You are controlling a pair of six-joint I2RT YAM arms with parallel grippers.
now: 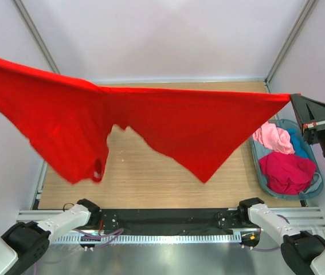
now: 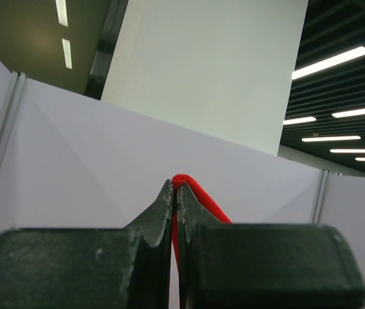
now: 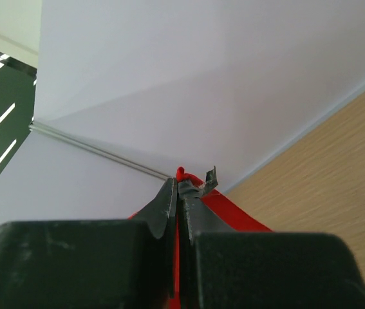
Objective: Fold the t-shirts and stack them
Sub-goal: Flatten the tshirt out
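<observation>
One red t-shirt (image 1: 168, 123) is held spread in the air above the worktop (image 1: 151, 177), its upper edge drawn nearly straight from the far left to the right. The lower cloth hangs unevenly, with a sleeve opening low on the left and a long point near the middle. The left fingers (image 2: 163, 209) are closed tight on a fold of red cloth, and the right fingers (image 3: 165, 206) are likewise clamped on the opposite corner. A pink tee (image 1: 274, 137), a teal tee (image 1: 298, 143) and a crimson tee (image 1: 288, 171) wait in the basket (image 1: 258, 166) at the right. The step appears to be the lay-down. Lower both ends together with the top edge taut, let the hanging hem touch first, drag gently to flatten it, land clear of the basket, and release only once the cloth rests.
</observation>
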